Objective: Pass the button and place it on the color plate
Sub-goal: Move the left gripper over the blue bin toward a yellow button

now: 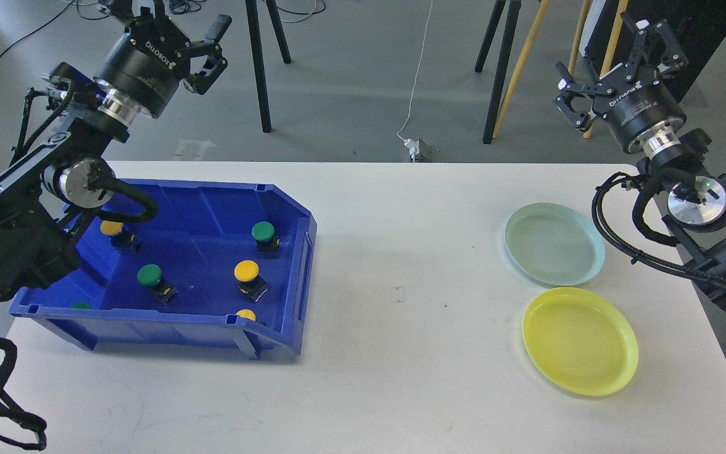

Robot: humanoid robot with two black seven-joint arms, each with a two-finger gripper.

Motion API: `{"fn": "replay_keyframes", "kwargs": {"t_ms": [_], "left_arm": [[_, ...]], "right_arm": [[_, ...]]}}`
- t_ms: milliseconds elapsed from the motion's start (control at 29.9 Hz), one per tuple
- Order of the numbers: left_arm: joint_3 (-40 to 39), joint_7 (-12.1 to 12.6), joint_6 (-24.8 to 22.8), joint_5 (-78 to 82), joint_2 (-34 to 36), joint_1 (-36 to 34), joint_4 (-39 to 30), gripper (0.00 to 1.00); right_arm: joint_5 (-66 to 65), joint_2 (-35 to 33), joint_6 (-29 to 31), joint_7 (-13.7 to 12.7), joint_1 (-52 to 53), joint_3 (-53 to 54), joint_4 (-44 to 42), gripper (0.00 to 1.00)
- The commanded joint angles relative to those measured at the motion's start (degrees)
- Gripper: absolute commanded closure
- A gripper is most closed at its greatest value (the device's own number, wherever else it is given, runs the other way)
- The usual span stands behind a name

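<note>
Several push buttons lie in a blue bin (287,214) on the table's left. Green-capped ones sit at the back right (263,232) and centre (149,275). Yellow-capped ones sit in the middle (246,271), at the back left (111,227) and at the front wall (246,314). On the right lie a pale green plate (554,243) and a yellow plate (580,340), both bare. My left gripper (202,47) is raised above the bin's back left, open and holding nothing. My right gripper (615,57) is raised beyond the plates, open and holding nothing.
The white table (401,252) stretches between the bin and the plates. Black tripod legs (261,69) and a yellow pole (517,63) stand on the floor behind the table. My left arm's links (35,183) overhang the bin's left side.
</note>
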Motion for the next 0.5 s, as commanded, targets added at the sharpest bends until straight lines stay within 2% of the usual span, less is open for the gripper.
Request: {"fn": "replay_keyframes", "kwargs": {"t_ms": [0,134,234,367,468], "left_arm": [[0.18,0.00,0.01,0.36,-1.62,0.44,0.86,0.00],[-0.17,0.00,0.01,-0.87,-2.33,0.27,4.99,0.00],[-0.52,0.00,0.01,-2.71,-6.27,-0.61,9.64,0.00],[-5.79,0.00,0.01,-4.39,-9.45,-0.17,8.43,0.00],[-7.11,0.00,0.01,-4.21,-8.58,1.58,3.09,0.01]], "right_arm": [[0.03,-0.34,0.01,0.00,-0.22,0.01,-0.42,0.00],[0.03,-0.86,0.01,0.09,-0.14,0.45,-0.33,0.00],[0.03,-1.31,0.01,0.09,0.48,0.36,-0.24,0.00],[0.03,-1.31,0.01,0.18,0.57,0.45,-0.15,0.00],[0.03,-1.39,0.01,0.18,0.48,0.45,-0.24,0.00]]}}
